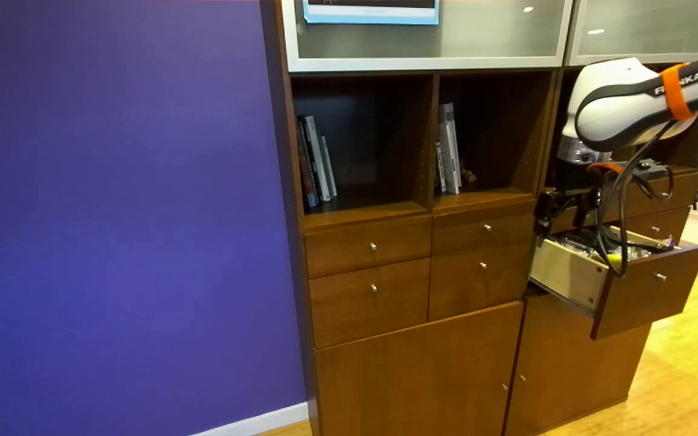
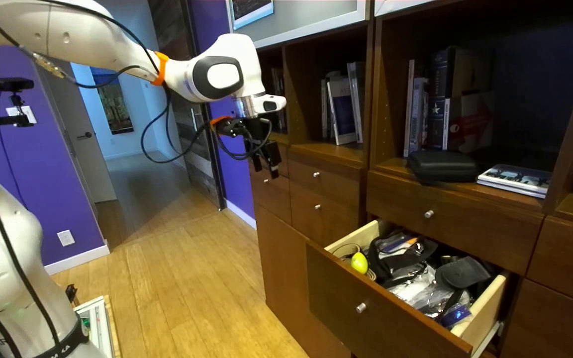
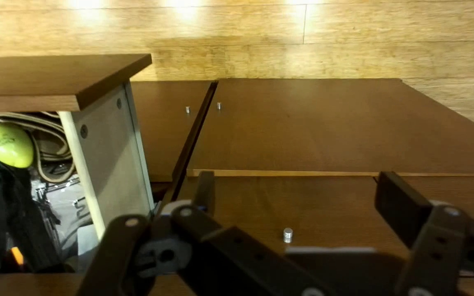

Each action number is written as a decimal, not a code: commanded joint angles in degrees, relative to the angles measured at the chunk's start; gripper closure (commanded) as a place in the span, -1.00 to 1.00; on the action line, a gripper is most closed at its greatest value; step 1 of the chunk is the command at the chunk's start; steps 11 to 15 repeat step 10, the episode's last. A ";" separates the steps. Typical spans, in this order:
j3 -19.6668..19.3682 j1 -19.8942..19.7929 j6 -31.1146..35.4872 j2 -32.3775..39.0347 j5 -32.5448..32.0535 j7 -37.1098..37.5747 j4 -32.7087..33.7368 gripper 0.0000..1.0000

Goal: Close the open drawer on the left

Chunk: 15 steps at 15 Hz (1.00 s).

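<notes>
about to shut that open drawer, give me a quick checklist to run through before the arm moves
1) Drawer needs closing: ok, pulled out in both exterior views.
2) Gripper empty: ok, nothing between its jaws in the wrist view.
3) Gripper shut, probably better for pushing: not ok, jaws wide apart.
4) Gripper in front of the drawer: not ok, it hangs off to one side, apart from it.
5) Upper drawer, just above, shut: ok.
6) Contents low enough to slide in: cannot tell, clearance doesn't show.
</notes>
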 commanded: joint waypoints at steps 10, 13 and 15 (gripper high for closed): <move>-0.72 -2.94 -0.94 -12.25 0.69 -0.17 -9.32 -1.00; -0.72 -2.94 -0.94 -12.25 0.69 -0.17 -9.32 -1.00; -0.72 -2.94 -0.94 -12.25 0.69 -0.17 -9.32 -1.00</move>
